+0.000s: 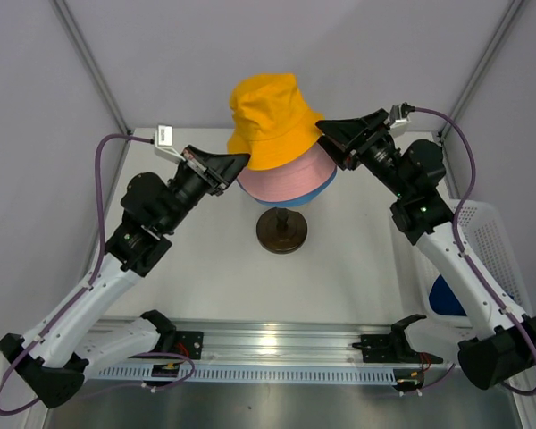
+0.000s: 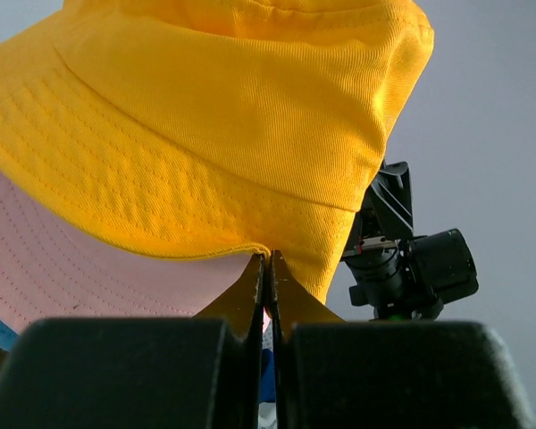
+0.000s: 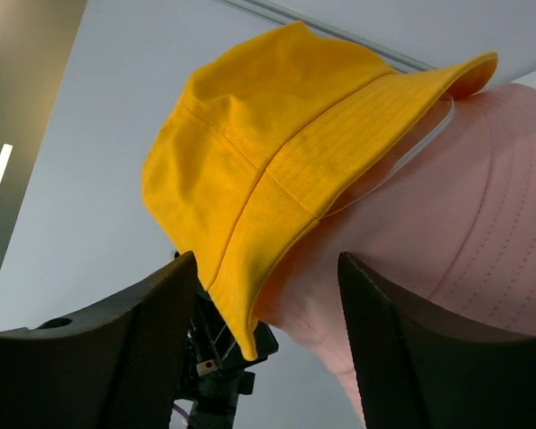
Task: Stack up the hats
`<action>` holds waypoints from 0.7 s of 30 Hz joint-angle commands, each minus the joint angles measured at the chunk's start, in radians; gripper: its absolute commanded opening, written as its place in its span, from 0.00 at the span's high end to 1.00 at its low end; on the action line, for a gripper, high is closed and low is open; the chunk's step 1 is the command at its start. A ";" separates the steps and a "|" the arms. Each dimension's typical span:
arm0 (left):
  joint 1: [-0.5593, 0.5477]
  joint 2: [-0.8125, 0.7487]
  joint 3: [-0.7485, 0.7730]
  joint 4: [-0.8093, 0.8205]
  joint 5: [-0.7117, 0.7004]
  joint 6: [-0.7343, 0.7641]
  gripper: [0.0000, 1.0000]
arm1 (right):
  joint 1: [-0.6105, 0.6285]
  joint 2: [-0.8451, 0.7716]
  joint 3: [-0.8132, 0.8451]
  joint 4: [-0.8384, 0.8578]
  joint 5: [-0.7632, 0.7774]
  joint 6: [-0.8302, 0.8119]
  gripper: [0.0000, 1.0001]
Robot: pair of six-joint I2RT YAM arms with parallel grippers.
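While the left hand [image 1: 241, 161] pinches the yellow hat [image 1: 272, 116] at its 9 o'clock brim, apparently to steady it, the right hand [image 1: 325, 143], fingers apart, straddles the 3 o'clock brim.

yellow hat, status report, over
Left gripper shut on yellow hat brim. Right gripper open, straddling opposite brim. Hat tilted atop pink hat. Nothing in the way.
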 commanded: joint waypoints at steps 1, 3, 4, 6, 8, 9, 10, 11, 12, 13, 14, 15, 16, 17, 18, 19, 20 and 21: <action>-0.030 0.001 0.008 0.033 -0.009 0.065 0.99 | 0.018 0.029 0.054 0.033 0.006 -0.020 0.36; -0.040 0.009 0.012 0.022 -0.011 0.090 0.99 | 0.022 0.040 0.054 0.048 0.007 -0.021 0.47; -0.043 0.011 0.012 0.018 -0.011 0.099 0.99 | 0.024 0.041 0.054 0.053 0.012 -0.023 0.52; -0.050 0.012 0.014 -0.007 -0.011 0.134 0.99 | 0.025 0.043 0.057 0.056 0.021 -0.055 0.71; -0.053 0.003 0.009 -0.034 -0.058 0.165 0.99 | 0.024 0.040 0.080 -0.008 0.044 -0.098 0.85; -0.054 -0.014 0.005 -0.065 -0.072 0.174 0.99 | 0.025 0.034 0.090 -0.038 0.053 -0.154 0.95; -0.056 -0.025 -0.018 -0.071 -0.083 0.182 0.99 | 0.024 0.029 0.097 -0.064 0.074 -0.178 0.99; -0.056 -0.034 -0.026 -0.082 -0.104 0.188 0.99 | 0.025 0.023 0.097 -0.097 0.085 -0.202 1.00; -0.056 -0.054 -0.034 -0.084 -0.112 0.191 0.99 | 0.025 0.008 0.093 -0.113 0.098 -0.236 1.00; -0.057 -0.060 -0.049 -0.084 -0.118 0.193 0.99 | 0.025 0.000 0.088 -0.130 0.130 -0.245 1.00; -0.057 -0.066 -0.061 -0.090 -0.126 0.191 0.99 | 0.024 -0.006 0.068 -0.144 0.139 -0.253 1.00; -0.059 -0.068 -0.063 -0.090 -0.124 0.191 0.99 | 0.025 -0.020 0.056 -0.142 0.145 -0.259 1.00; -0.060 -0.068 -0.070 -0.093 -0.123 0.191 0.99 | 0.024 -0.023 0.045 -0.145 0.157 -0.264 1.00; -0.066 -0.063 -0.073 -0.105 -0.124 0.193 0.99 | 0.025 -0.023 0.038 -0.151 0.159 -0.267 1.00; -0.071 -0.060 -0.080 -0.114 -0.124 0.191 0.99 | 0.025 -0.023 0.025 -0.161 0.159 -0.273 1.00; -0.074 -0.054 -0.084 -0.134 -0.121 0.190 0.99 | 0.025 -0.020 0.024 -0.176 0.161 -0.287 1.00; -0.080 -0.049 -0.102 -0.140 -0.117 0.181 0.99 | 0.024 -0.020 0.019 -0.209 0.162 -0.296 1.00; -0.083 -0.049 -0.110 -0.146 -0.105 0.175 0.99 | 0.024 -0.020 0.007 -0.240 0.162 -0.302 1.00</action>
